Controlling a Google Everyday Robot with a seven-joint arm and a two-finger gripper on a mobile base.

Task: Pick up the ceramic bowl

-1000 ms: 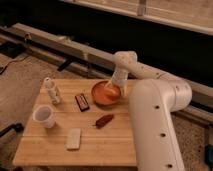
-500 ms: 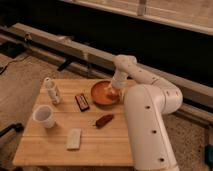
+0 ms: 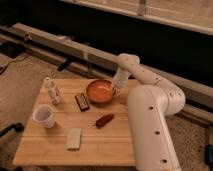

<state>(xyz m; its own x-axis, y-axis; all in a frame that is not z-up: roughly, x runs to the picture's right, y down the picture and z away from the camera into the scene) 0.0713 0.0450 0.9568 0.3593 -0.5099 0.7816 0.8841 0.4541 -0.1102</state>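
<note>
- Ceramic bowl: round, shallow and glossy orange-brown, sitting flat on the wooden desk near its far edge, right of the middle.
- Hand: down at the bowl's right rim, right against it or just over it; I cannot tell whether it is wide, narrow or gripping the rim.
- White arm: bends over from the robot's bulky white body at the right of the desk and slopes down to the left toward the bowl.
- Dark flat bar: lies just beside the bowl on its left and nearer side, at a slight angle; whether they touch is unclear.
- Small pale bottle: stands upright near the far left corner, well apart from the bowl.
- White cup: stands upright, mouth up, on the left side, nearer the camera than the bottle.
- Reddish-brown elongated item: lies on the desk in front of the bowl, apart from it.
- Pale rectangular block: lies flat toward the near edge, between the cup and the reddish item.
</note>
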